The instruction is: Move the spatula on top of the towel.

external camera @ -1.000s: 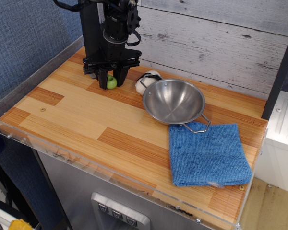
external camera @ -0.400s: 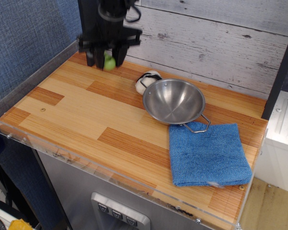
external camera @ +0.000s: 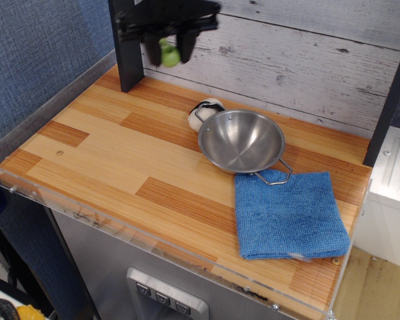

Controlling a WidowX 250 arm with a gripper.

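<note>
Gripper (external camera: 168, 48) up near the top edge of the view, well above the far left part of the worktop (external camera: 120, 160), in front of the grey plank wall (external camera: 300, 53). Clamped on the spatula (external camera: 169, 55): only a rounded lime-green bit of it visible between the two dark fingers, the blade hidden. Held clear of the worktop, well apart from the steel bowl (external camera: 241, 140), up and to the left of it.

Steel bowl upright on the worktop, roughly mid-right, open side up, with a wire handle sticking out at its near right edge. Just behind the bowl on its left, touching or nearly touching the rim, a small white rounded object (external camera: 201, 112) with a dark band over it; too much hidden to tell what.

Towel (external camera: 289, 215) lying flat to the near right of the bowl, blue, square, one far corner under or right against the bowl's wire handle. Small white tag at the towel's near edge. Nothing resting on the towel's surface.

Black upright post (external camera: 127, 60) standing at the far left of the worktop, left of the bowl, beside the gripper.
</note>
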